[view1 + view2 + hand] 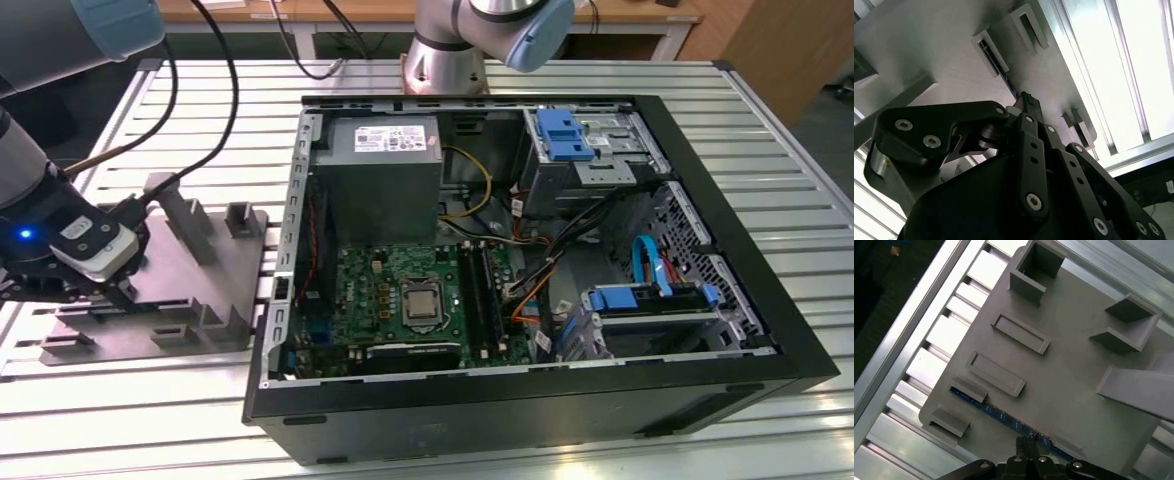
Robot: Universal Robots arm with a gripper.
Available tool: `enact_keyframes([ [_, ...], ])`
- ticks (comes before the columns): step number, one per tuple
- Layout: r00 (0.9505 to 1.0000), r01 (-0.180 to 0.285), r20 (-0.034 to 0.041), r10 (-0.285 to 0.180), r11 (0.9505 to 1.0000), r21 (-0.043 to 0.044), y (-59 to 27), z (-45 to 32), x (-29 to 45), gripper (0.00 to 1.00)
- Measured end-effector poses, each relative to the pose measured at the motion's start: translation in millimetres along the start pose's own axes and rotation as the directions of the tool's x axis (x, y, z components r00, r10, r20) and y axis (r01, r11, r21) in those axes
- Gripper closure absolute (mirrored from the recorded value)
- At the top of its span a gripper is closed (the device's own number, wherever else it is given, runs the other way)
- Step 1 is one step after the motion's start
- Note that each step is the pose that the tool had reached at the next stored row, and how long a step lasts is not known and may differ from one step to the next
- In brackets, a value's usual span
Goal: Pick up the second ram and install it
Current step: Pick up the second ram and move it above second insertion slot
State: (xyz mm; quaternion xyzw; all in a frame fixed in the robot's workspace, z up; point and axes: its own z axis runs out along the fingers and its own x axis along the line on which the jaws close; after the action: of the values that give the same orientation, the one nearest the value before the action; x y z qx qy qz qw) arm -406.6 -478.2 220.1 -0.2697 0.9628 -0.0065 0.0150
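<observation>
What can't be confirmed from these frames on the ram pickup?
- First wrist view: the second ram runs under the tool, so whether the two are touching is hidden.
- Second wrist view: the tool's own body covers most of the fixture plate.
- Exterior view: the slots on the motherboard are too dark and small to tell whether they are occupied.

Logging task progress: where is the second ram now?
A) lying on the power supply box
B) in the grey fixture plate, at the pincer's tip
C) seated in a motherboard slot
B: in the first wrist view the second ram sits on edge in the grey fixture plate, with the pincer right at it.
</observation>
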Motion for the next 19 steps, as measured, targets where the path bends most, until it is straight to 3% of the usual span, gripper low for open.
enact_keyframes([
  [10, 0.9971, 0.076, 0.0016, -0.076, 0.9971, -0.0019, 0.0, 0.0, 0.0, 0.89],
  [19, 0.9897, 0.143, 0.0032, -0.143, 0.9897, -0.0034, 0.0, 0.0, 0.0, 0.89],
])
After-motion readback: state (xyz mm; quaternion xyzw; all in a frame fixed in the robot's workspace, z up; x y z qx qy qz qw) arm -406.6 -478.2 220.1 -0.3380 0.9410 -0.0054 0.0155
